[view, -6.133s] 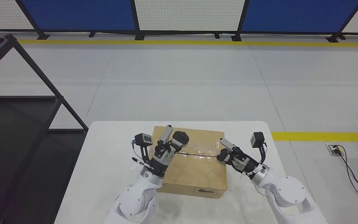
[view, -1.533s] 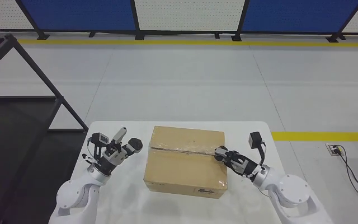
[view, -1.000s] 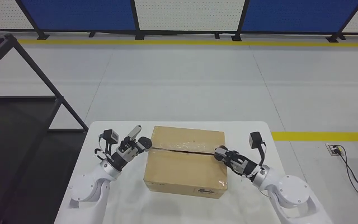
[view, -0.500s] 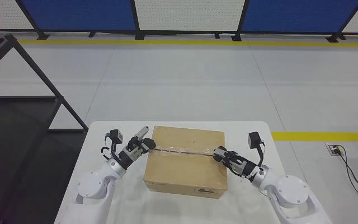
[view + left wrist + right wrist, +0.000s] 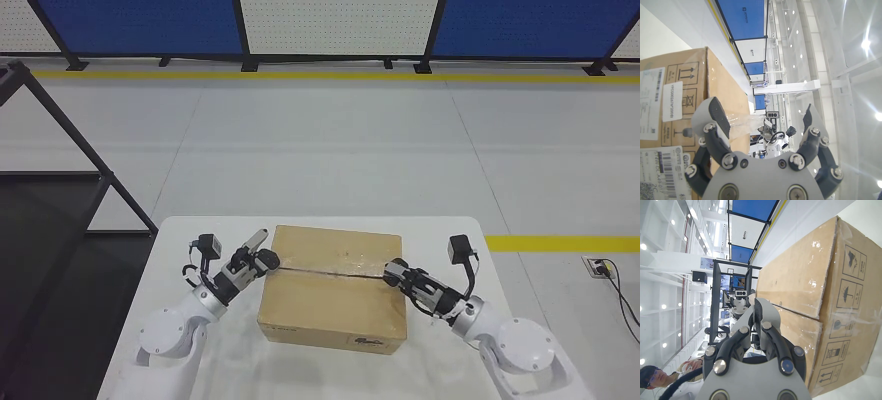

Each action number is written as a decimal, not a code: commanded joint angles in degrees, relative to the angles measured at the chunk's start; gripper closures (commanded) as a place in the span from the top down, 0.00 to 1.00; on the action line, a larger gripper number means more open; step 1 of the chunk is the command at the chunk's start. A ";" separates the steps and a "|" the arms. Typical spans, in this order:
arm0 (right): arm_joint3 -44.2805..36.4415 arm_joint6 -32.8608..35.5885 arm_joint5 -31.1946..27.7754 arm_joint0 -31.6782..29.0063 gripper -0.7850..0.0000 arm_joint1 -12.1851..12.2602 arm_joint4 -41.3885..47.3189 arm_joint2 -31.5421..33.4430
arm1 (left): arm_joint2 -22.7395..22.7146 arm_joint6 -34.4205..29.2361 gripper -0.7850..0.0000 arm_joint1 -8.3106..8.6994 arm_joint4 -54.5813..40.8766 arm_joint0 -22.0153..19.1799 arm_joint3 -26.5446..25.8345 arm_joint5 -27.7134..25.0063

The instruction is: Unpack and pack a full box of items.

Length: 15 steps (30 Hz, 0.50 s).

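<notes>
Cardboard box (image 5: 335, 295) sits shut in the middle of the worktop (image 5: 200, 250), its long axis running from one arm to the other. The taped seam (image 5: 330, 270) follows that same line across the lid. The left gripper (image 5: 762, 108) is at the box's left end, where the seam stops, its fingers spread wide and one pad just beside the crumpled tape. The right gripper (image 5: 755, 302) is at the box's right end of the seam, fingers pressed together; whether they pinch tape I can't tell. Both look equally near, so I'd say opening means pulling along the seam.
</notes>
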 commanded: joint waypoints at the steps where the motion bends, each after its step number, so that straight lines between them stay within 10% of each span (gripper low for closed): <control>1: -0.06 -0.28 0.35 -0.06 0.00 0.03 -0.52 0.02 | 0.08 0.04 1.00 0.07 -0.17 0.09 -0.10 0.02; 15: -1.40 0.21 3.93 -0.89 0.16 0.28 -2.45 0.20 | 0.23 0.50 1.00 0.62 -0.62 0.38 -0.31 -0.02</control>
